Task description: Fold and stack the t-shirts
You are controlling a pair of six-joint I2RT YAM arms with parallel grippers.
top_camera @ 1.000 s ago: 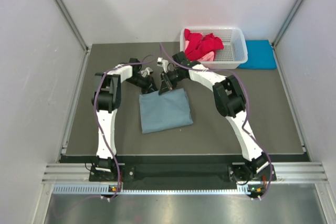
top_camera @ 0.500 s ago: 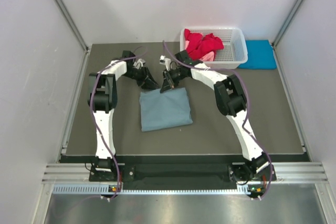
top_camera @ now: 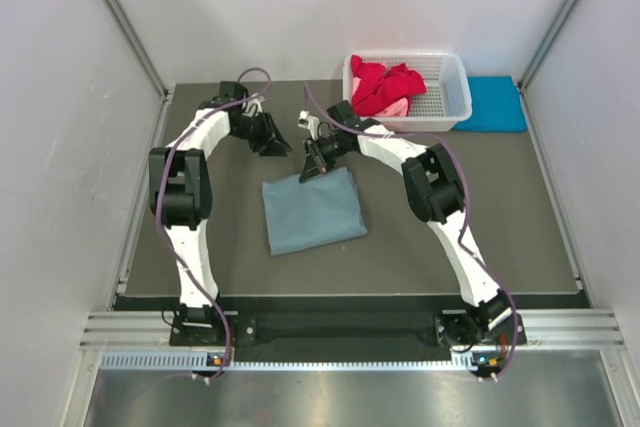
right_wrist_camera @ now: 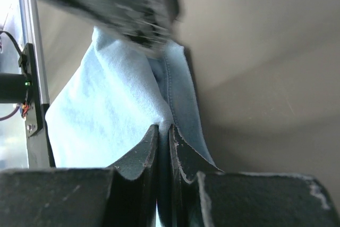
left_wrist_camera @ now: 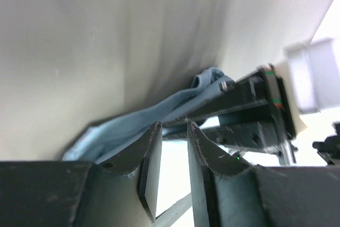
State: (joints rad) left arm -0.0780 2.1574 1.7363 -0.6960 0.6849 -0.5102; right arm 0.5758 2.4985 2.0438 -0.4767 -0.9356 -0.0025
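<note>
**Top external view:** One grey-blue t-shirt lies folded at the middle of the bench. One turquoise t-shirt lies just beside one white basket. The red and pink t-shirts inside it are bunched together, so they cannot be counted. The right hand meets the grey-blue t-shirt's far edge. The left hand is apart from it.

**Left wrist view:** The left hand has its fingers slightly parted and holds nothing. The grey-blue t-shirt is partly hidden.

**Right wrist view:** The right hand pinches a fold of the grey-blue t-shirt. A dark part overhead is too blurred to identify.
</note>
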